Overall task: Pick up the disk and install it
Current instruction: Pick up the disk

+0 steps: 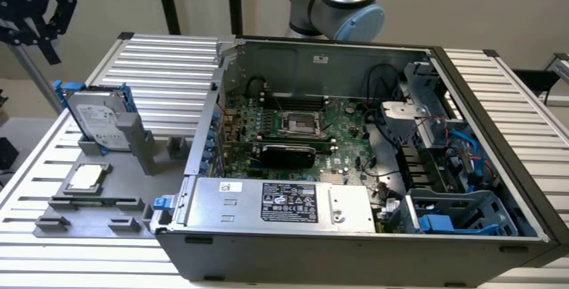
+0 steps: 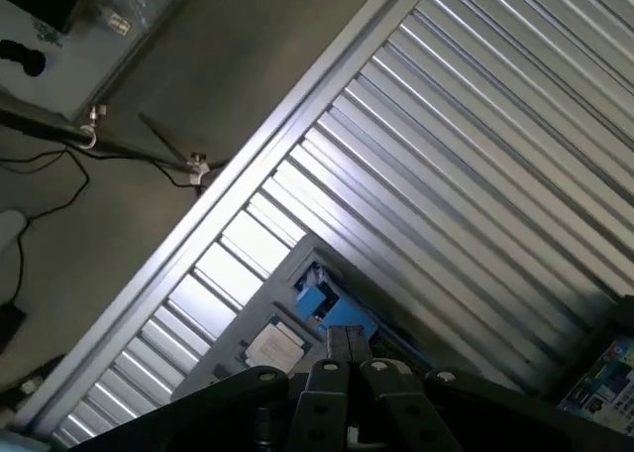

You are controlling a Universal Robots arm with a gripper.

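The disk (image 1: 96, 121) is a silver hard drive with a white label in a blue carrier. It stands on edge in a grey holder (image 1: 133, 144) on the slatted table, at the exterior view's left. My gripper (image 1: 44, 41) hangs high above and behind it, well apart from it. In the wrist view the gripper (image 2: 347, 345) has its two fingers pressed together, shut on nothing. Beyond the fingertips lie the disk's blue carrier (image 2: 319, 298) and the holder.
An open computer case (image 1: 498, 136) fills the table's middle and right, with motherboard (image 1: 302, 126), a grey box with black label (image 1: 284, 202) and a blue-grey bay (image 1: 458, 212). A small square chip (image 1: 86, 177) lies on the grey fixture. The table edge (image 2: 248, 165) borders the floor.
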